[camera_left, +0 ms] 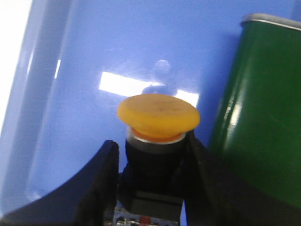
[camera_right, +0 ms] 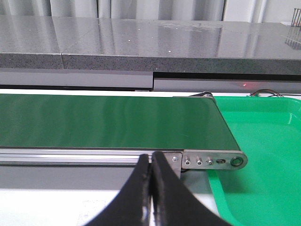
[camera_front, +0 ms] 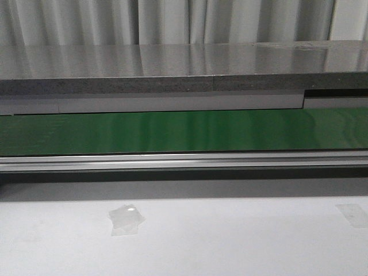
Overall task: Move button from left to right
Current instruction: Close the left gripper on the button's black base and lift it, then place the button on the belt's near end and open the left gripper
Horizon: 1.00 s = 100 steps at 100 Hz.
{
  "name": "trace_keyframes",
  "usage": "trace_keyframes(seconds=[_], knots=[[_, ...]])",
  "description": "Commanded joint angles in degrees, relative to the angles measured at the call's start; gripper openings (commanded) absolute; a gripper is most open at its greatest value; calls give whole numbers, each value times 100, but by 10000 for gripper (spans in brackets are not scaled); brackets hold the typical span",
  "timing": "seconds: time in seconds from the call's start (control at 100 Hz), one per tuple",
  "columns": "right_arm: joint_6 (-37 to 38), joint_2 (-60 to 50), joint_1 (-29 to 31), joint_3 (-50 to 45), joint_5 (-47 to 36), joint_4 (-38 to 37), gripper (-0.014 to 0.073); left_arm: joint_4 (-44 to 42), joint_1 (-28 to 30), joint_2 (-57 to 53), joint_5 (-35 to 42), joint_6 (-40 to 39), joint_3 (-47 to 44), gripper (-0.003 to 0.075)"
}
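Note:
In the left wrist view the button (camera_left: 158, 113), a yellow-orange mushroom cap on a black body, sits between the black fingers of my left gripper (camera_left: 153, 155), which is shut on its body. It hangs over the floor of a blue tray (camera_left: 94, 56), beside the end of the green conveyor belt (camera_left: 258, 122). My right gripper (camera_right: 151, 162) is shut with nothing in it, its fingertips pressed together in front of the belt's (camera_right: 108, 120) right end. Neither gripper shows in the front view.
A green tray (camera_right: 263, 155) lies just past the belt's right end. The belt (camera_front: 184, 131) runs across the front view behind an aluminium rail (camera_front: 184, 161). A grey counter (camera_front: 184, 66) stands behind it. Clear tape patches (camera_front: 126, 219) mark the white table.

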State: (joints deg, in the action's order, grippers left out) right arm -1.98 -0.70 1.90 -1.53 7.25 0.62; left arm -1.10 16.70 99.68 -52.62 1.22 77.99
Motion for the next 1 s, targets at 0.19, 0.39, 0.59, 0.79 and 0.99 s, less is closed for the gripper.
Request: trace_keyframes(seconds=[0.19,0.39,0.59,0.79,0.99], knots=[[4,-100,-11,81,-505,-62,-66,551,-238,-308,44,416,128,-20],[4,-100,-11,81,-505,-62,-66,539,-591,-247,101,489,128,-20],[4,-100,-11,81,-505,-62,-66,529,-769,-249,210,498,128,-20],[4,-100,-11,81,-505,-62,-66,529,-936,-149,243,498,128,-20],[4,-100,-11,81,-505,-62,-66,515,-1071,127,204,498,128,-19]])
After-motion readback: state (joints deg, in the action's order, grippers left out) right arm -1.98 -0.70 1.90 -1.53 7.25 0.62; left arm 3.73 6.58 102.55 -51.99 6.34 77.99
